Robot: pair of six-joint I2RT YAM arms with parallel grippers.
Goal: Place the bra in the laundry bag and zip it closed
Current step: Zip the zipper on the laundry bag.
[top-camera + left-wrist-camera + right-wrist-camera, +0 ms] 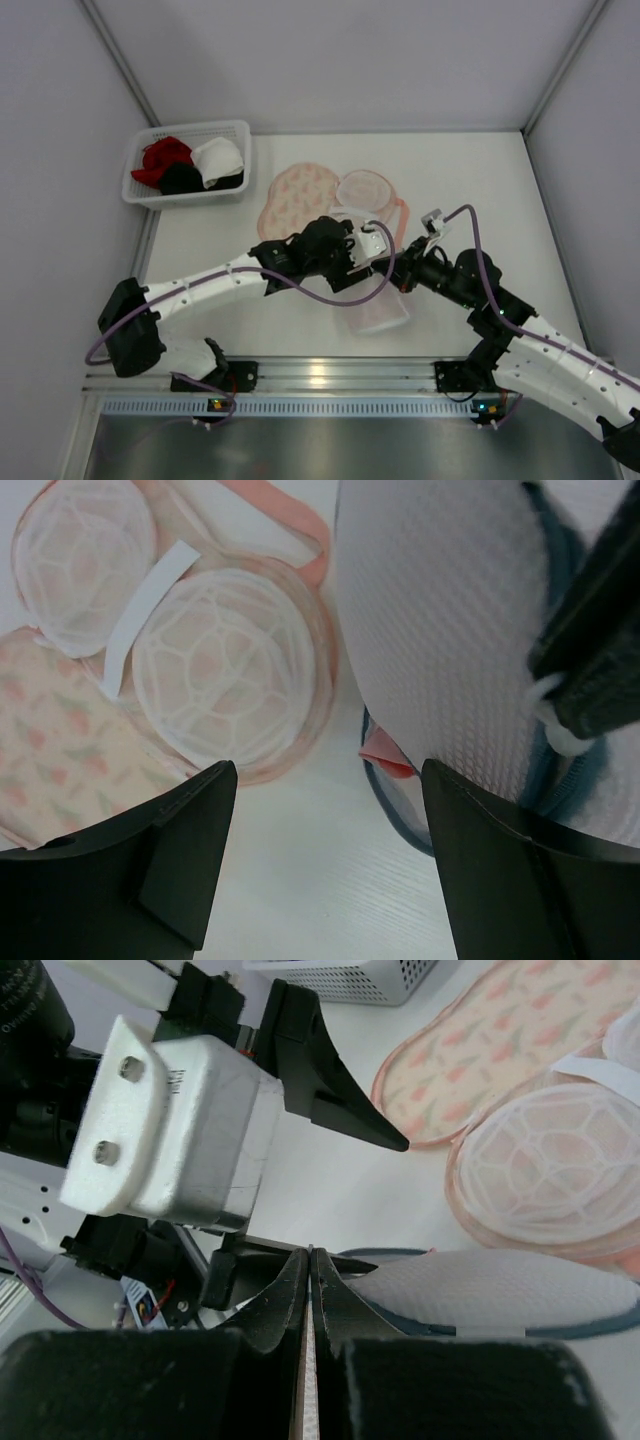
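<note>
The bra (381, 306) is pale, with a padded mesh cup (450, 630) edged in dark blue, and lies in front of the laundry bag. My right gripper (309, 1260) is shut on a thin strip of the bra's edge; its dark fingers (590, 660) show pinching the cup. The laundry bag (365, 192) lies unzipped, its peach floral flap (298, 195) folded out to the left and its round mesh domes (225, 670) exposed. My left gripper (325, 820) hangs open over bare table between the bag and the bra cup, holding nothing.
A white basket (188, 165) with red, black and white garments stands at the back left. A white label strip (145, 605) lies across the bag's domes, with its orange strap (290, 520) to the right. The two grippers are very close together (390, 265).
</note>
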